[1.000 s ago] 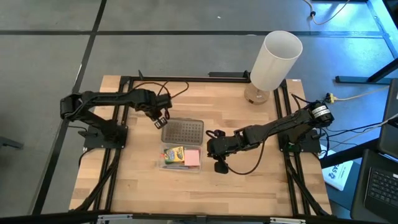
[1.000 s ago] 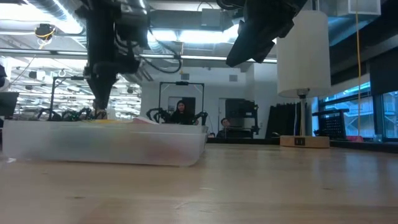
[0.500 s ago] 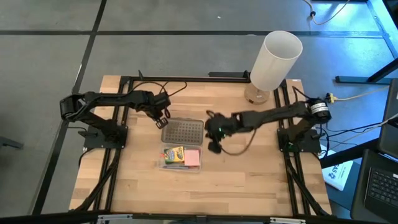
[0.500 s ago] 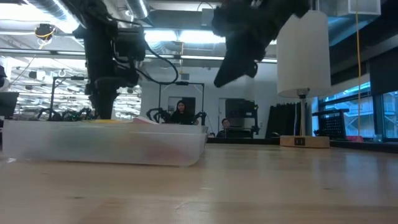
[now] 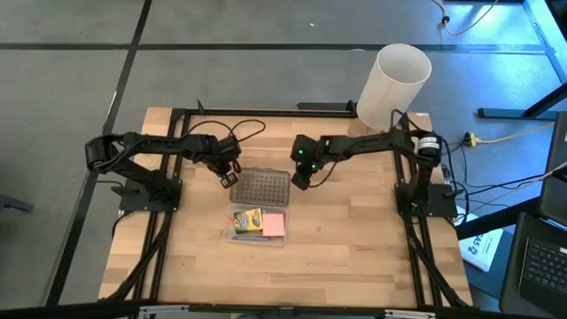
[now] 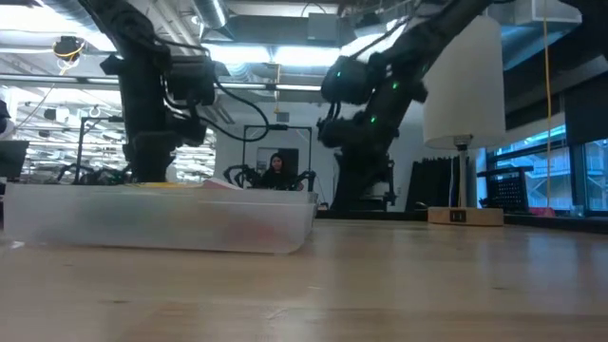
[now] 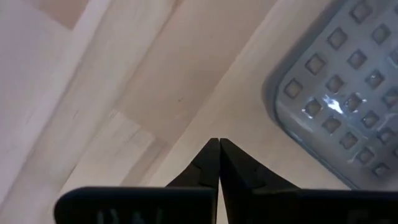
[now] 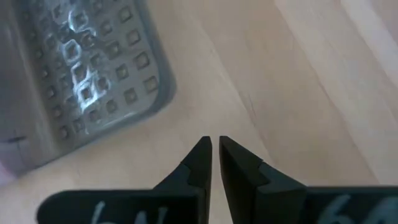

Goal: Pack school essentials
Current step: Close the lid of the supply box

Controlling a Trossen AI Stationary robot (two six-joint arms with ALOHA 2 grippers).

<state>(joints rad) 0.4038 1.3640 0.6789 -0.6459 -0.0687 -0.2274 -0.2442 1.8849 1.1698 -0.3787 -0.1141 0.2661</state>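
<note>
One clear box (image 5: 259, 224) lies on the wooden table (image 5: 354, 257), near its middle, and serves as the landmark here. It is the thing nearest the front edge of the table. Inside it sit one green-yellow crayon box (image 5: 248, 219) and, touching it on the right arm's side, one pink pad (image 5: 274, 223); a thin strip of other small stationery shows along the front wall of the box, too small to tell apart or count. In the low view the box (image 6: 161, 217) is a frosted trough with colours dimly showing through its wall.

Just behind the clear box, touching its rear edge, lies one grey dotted lid (image 5: 260, 186), flat on the table.

Two grippers hang at the rear corners of that lid. The left gripper (image 5: 227, 180) is just off the lid's corner on the left arm's side, above bare wood, fingers pressed together and holding nothing; its wrist view shows the lid's corner (image 7: 336, 93) just beside the tips. The right gripper (image 5: 299, 182) is just off the opposite corner, fingers nearly together with a thin slit between them, also empty; the lid (image 8: 81, 81) shows beside it too.

Farthest from the clear box, at the table's back edge on the right arm's side, stands one tall white lamp (image 5: 392, 86).
</note>
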